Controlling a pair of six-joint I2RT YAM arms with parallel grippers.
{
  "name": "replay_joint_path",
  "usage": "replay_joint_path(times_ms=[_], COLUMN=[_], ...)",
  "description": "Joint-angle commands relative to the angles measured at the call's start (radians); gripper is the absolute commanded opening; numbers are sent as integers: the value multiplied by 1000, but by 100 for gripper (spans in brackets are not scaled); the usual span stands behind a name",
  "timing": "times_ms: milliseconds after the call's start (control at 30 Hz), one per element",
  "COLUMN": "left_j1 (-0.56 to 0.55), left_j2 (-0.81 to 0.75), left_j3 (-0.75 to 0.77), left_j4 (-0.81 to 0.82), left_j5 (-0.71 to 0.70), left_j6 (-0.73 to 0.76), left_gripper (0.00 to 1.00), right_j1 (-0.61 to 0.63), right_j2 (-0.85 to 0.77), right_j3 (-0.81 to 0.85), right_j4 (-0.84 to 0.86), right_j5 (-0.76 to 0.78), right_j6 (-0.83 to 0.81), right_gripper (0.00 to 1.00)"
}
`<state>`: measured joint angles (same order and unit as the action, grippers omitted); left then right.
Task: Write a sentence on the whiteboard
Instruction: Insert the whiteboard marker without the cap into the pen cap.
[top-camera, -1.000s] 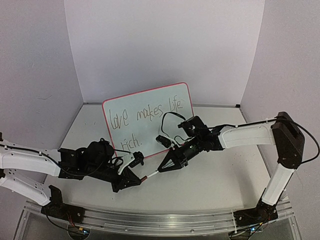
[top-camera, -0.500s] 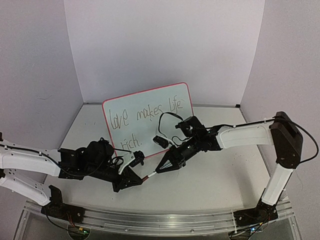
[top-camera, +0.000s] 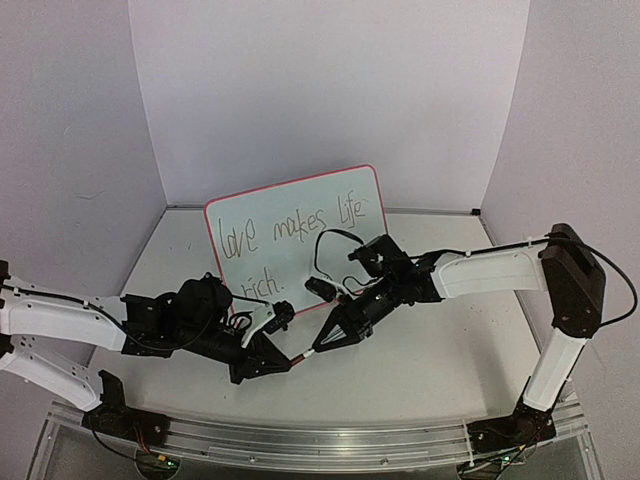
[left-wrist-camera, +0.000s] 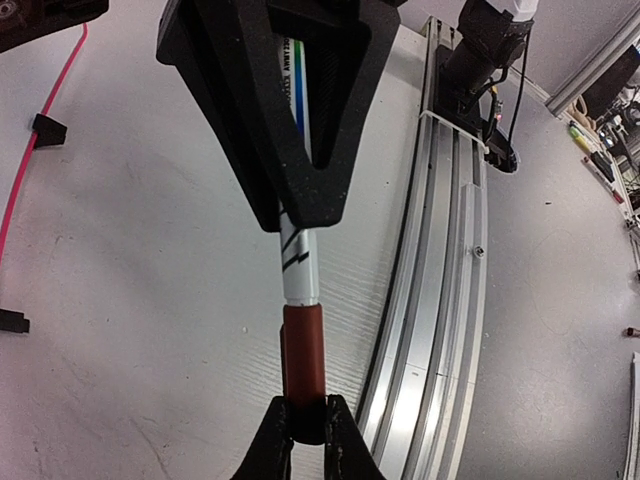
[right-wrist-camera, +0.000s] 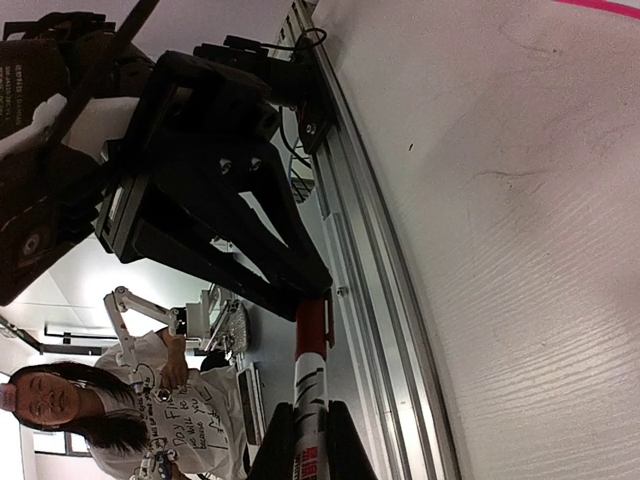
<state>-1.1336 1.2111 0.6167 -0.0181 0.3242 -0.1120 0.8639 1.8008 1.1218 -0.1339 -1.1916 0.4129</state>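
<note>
Drawing closer together than a second ago, the two grippers are meeting low over the table (top-camera: 440, 350). The left gripper (left-wrist-camera: 308, 445) is pinching tight on the marker's red cap (left-wrist-camera: 303, 350). The right gripper (right-wrist-camera: 305, 440) is clamping the white barrel (left-wrist-camera: 298, 265), whose print is too blurred to read. The whiteboard (top-camera: 330, 265) is standing just behind them, showing the sentence (top-camera: 290, 235) "love makes life rich." A metal rail (left-wrist-camera: 440, 300) is running along the near edge.

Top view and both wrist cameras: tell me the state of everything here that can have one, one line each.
whiteboard: propped up, leaning back, written on.
sentence: written in two lines, ending in a full stop.
marker: red cap on, held between both grippers.
left gripper: shut on the marker's cap.
right gripper: shut on the marker's barrel.
</note>
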Motion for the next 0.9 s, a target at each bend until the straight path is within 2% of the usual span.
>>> replay_joint_path(times_ms=[0,300,867], left_j1=[-3,-3,-3], left_j2=[18,-5,16], left_j3=[90,51,76], left_j4=[119,218,375], left_j5=[65,21,-1], left_j6=[6,-27,-66], left_gripper=[0,0,0], right_j1=[36,40,57], right_j2=[-14,-34,-31], right_j3=[43,48,58], right_j4=[-16,-14,-7], right_j5=[-37,-23,7], right_j6=[-45,-40,-37], right_gripper=[0,0,0])
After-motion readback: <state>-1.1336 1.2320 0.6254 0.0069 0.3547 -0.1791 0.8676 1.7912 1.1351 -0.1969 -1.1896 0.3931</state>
